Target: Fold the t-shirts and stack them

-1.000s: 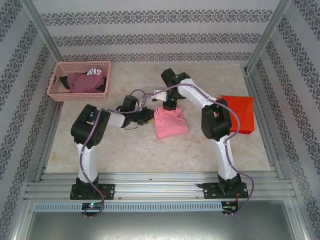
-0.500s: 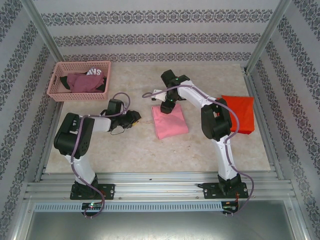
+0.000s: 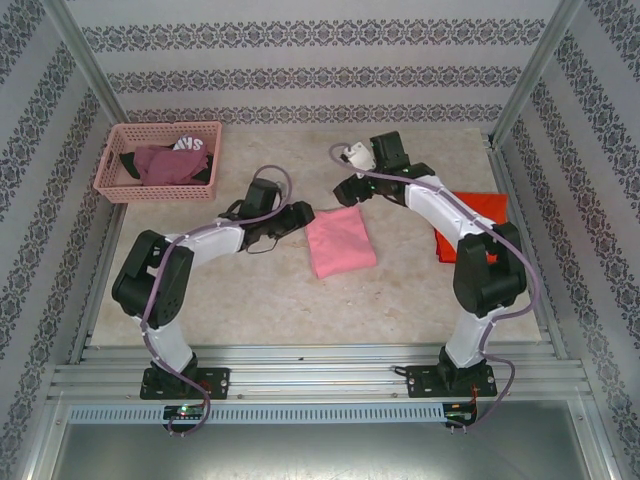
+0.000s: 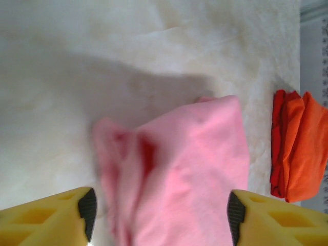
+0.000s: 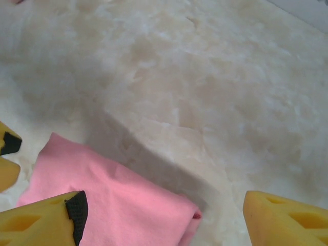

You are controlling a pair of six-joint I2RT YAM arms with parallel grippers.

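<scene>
From above, the salmon-pink t-shirt (image 3: 340,242) lies folded into a neat rectangle near the middle of the pale marbled tabletop (image 3: 250,290). The left gripper (image 3: 300,214) sits just beside its left upper edge, and the right gripper (image 3: 345,191) is near its far corner. From this height I cannot tell how wide either gripper stands. The orange-red t-shirt (image 3: 489,206) lies folded well to the right, close to the side rail, with the right arm crossing in front of part of it. At the far left corner a pink plastic basket (image 3: 115,180) holds the maroon garment (image 3: 165,165) with dark cloth around it. In the left wrist view the left gripper (image 4: 161,212) is spread wide, its two yellow fingers (image 4: 46,218) at the lower corners with their black pads facing inward and nothing pinched between them. The pink t-shirt (image 4: 195,164) lies on the tabletop (image 4: 102,46) beyond and between them, its left edge rumpled and blurred. The orange-red t-shirt (image 4: 302,146) shows as a folded bundle apart at the right edge. In the right wrist view the right gripper (image 5: 161,207) is likewise spread wide and holds nothing. A corner of the pink t-shirt (image 5: 113,200) lies flat beside the left finger (image 5: 36,220), and bare marbled tabletop (image 5: 215,77) stretches beyond.
</scene>
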